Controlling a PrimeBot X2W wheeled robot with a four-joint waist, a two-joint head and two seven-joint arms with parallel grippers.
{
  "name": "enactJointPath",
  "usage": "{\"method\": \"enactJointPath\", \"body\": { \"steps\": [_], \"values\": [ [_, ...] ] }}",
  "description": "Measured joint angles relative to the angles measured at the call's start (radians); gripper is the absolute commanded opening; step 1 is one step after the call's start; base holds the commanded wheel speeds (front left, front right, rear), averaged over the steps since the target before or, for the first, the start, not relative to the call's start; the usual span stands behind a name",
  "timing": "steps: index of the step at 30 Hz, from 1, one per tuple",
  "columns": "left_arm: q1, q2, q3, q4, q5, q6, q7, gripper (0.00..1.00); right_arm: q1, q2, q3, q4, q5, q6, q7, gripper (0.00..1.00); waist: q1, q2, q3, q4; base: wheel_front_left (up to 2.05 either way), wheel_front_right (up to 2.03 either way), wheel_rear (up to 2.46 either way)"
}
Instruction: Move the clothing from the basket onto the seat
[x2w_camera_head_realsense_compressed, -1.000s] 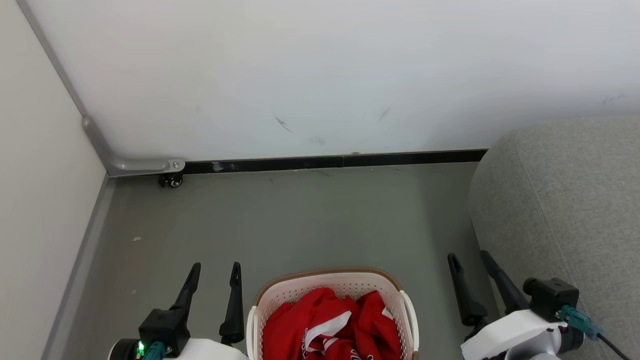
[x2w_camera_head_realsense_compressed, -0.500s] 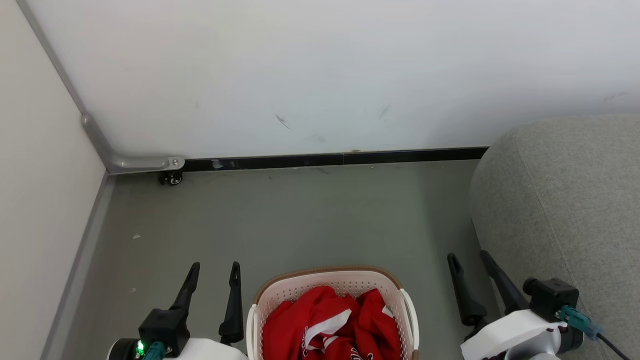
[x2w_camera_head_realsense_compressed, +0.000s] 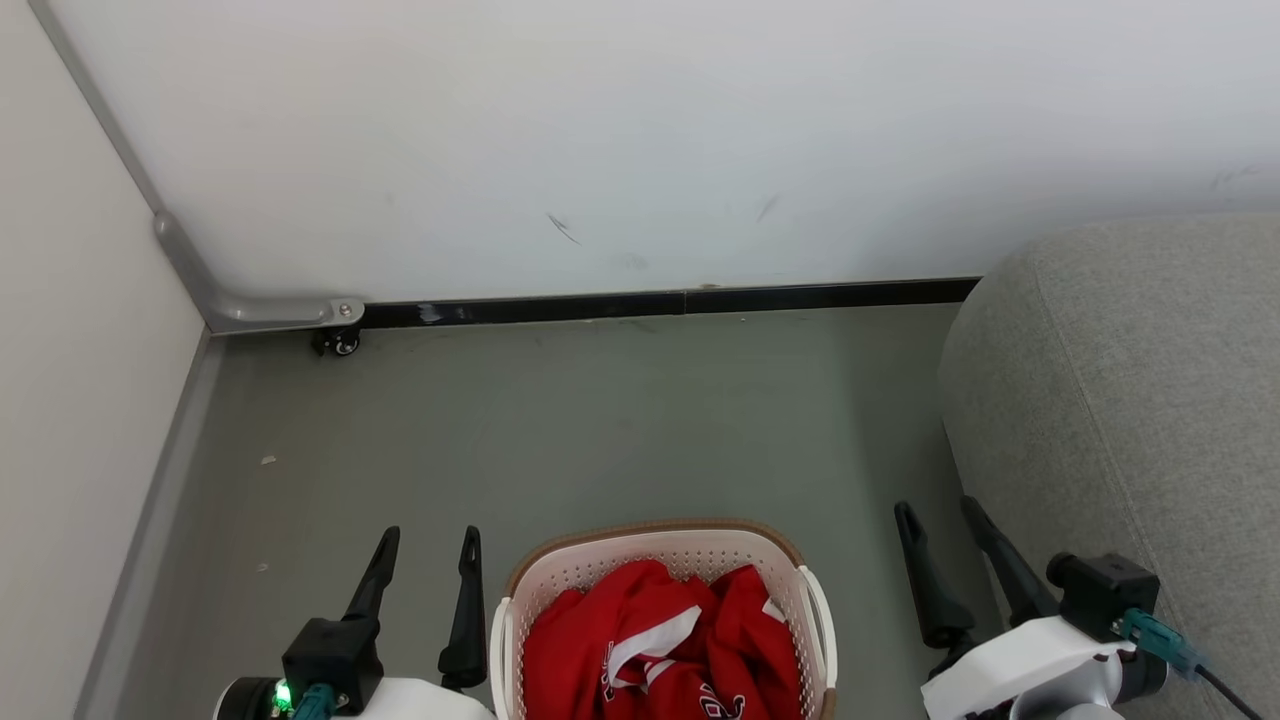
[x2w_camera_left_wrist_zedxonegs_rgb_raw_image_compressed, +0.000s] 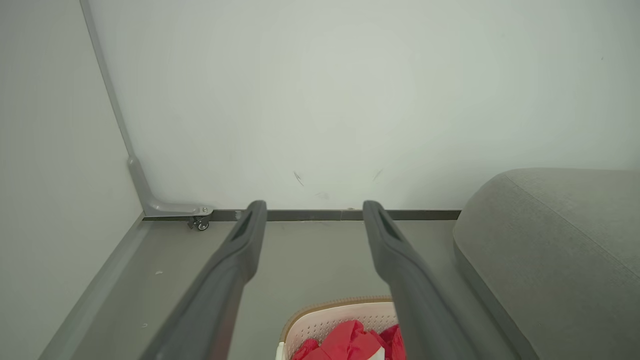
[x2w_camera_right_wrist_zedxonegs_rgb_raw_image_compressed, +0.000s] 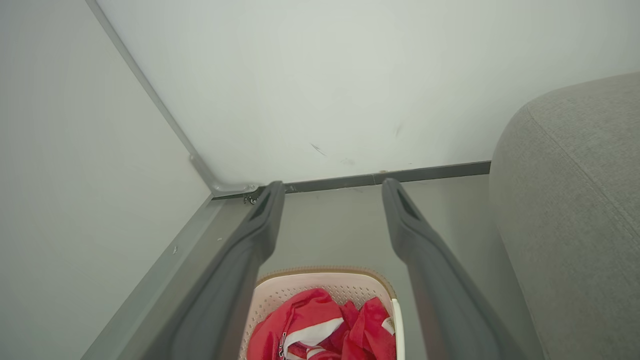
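Nearest, the left tool (x2w_camera_head_realsense_compressed: 430, 545) and the right tool (x2w_camera_head_realsense_compressed: 938, 515) both stand wide open, holding nothing. Between them sits the basket (x2w_camera_head_realsense_compressed: 600, 572), just beside the left tool's inner finger and farther from the right tool; the red clothing (x2w_camera_head_realsense_compressed: 640, 650) lies heaped inside it. The grey seat (x2w_camera_head_realsense_compressed: 1130, 400) rises just outside the right tool. Beyond both tools' fingertips the floor (x2w_camera_head_realsense_compressed: 600, 420) runs to the white wall (x2w_camera_head_realsense_compressed: 650, 150).

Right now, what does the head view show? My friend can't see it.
A cream basket full of red clothing sits on the grey floor between the open left gripper and right gripper. A grey sofa stands at the right.
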Motion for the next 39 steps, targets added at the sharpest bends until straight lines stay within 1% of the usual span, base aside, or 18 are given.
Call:
{"method": "enactJointPath", "body": {
  "steps": [8, 20, 28, 30, 35, 39],
  "values": [
    [-0.029, 0.002, -0.012, 0.009, 0.018, -0.004, 0.000, 1.00, -0.001, 0.000, -0.007, -0.025, -0.009, 0.000, -0.010, 1.00, 0.0000, 0.0000, 0.025, -0.006, 0.00, 0.00, 0.00],
    [-0.078, 0.004, -0.042, 0.064, 0.043, -0.029, 0.000, 1.00, -0.004, 0.002, -0.057, -0.062, -0.027, 0.000, -0.029, 1.00, 0.0000, 0.0000, 0.088, -0.029, 0.00, 0.00, 0.00],
    [-0.129, 0.007, -0.044, 0.091, 0.063, -0.029, 0.000, 1.00, -0.026, 0.002, -0.072, -0.091, -0.027, 0.000, -0.040, 1.00, 0.0000, 0.0000, 0.146, -0.051, 0.00, 0.00, 0.00],
    [-0.142, 0.007, -0.045, 0.100, 0.064, -0.037, 0.000, 1.00, -0.035, 0.003, -0.077, -0.099, -0.027, 0.000, -0.041, 1.00, 0.0000, 0.0000, 0.163, -0.058, 0.00, 0.00, 0.00],
    [-0.183, 0.008, -0.061, 0.124, 0.088, -0.038, 0.000, 1.00, -0.046, 0.002, -0.089, -0.119, -0.026, 0.000, -0.045, 1.00, 0.0000, 0.0000, 0.213, -0.079, 0.00, 0.00, 0.00],
    [-0.209, 0.009, -0.070, 0.144, 0.101, -0.047, 0.000, 1.00, -0.057, 0.003, -0.093, -0.126, -0.026, 0.000, -0.053, 1.00, 0.0000, 0.0000, 0.246, -0.094, 0.00, 0.00, 0.00]
  ]
}}
